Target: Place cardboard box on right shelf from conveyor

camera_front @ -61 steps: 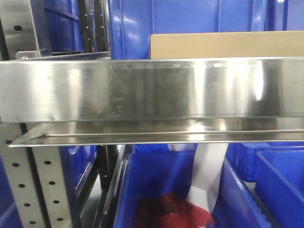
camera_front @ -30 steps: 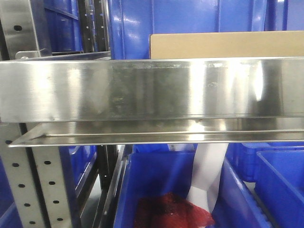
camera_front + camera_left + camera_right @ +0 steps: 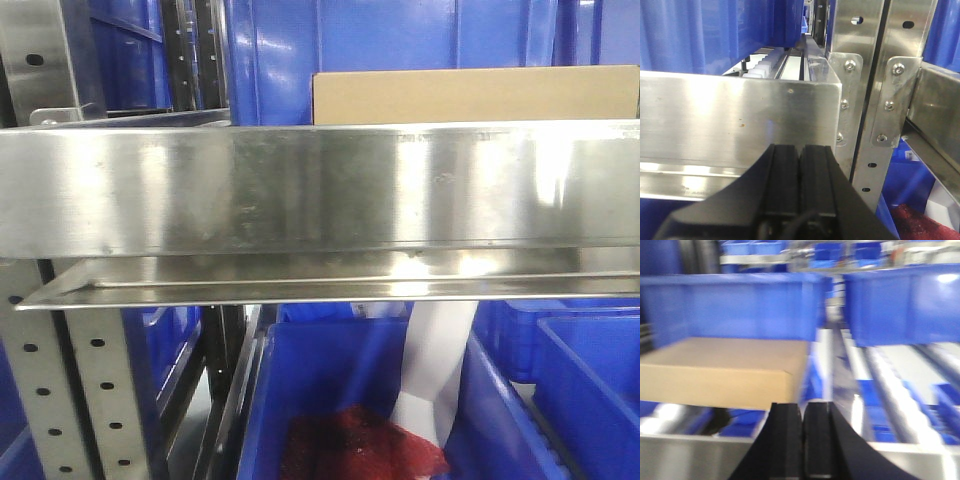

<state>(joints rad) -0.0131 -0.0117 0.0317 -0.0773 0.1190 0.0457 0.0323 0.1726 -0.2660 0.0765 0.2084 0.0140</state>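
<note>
Cardboard box (image 3: pixel 475 95) sits on the right shelf (image 3: pixel 300 190), behind the tall steel front lip; only its top strip shows above the lip in the front view. In the right wrist view the box (image 3: pixel 725 372) lies flat just behind the lip, left of the right gripper (image 3: pixel 802 440), with blue bins (image 3: pixel 735 305) behind it. That view is blurred, so I cannot tell how the box's underside is supported. The conveyor is partly in view.

Right gripper: fingers pressed together, nothing between them, apart from the box. Left gripper (image 3: pixel 800 185): fingers likewise closed on nothing, just in front of the lip of a steel shelf (image 3: pixel 740 115), near the perforated upright (image 3: pixel 875 125).

Judgement: the placement looks done; what remains is a clean withdrawal.

Risks:
- Right gripper is low and close to the lip. A backward pull with any drop could strike the lip, jar the shelf and shift the box.
- The box's near corner is close to the right gripper. A leftward swing could clip it and skew the box toward the lip.
- Left gripper is near the lip and upright; forward drift would mean metal contact.
- A lower blue bin (image 3: pixel 350 400) lies under the shelf, should the box come off.
</note>
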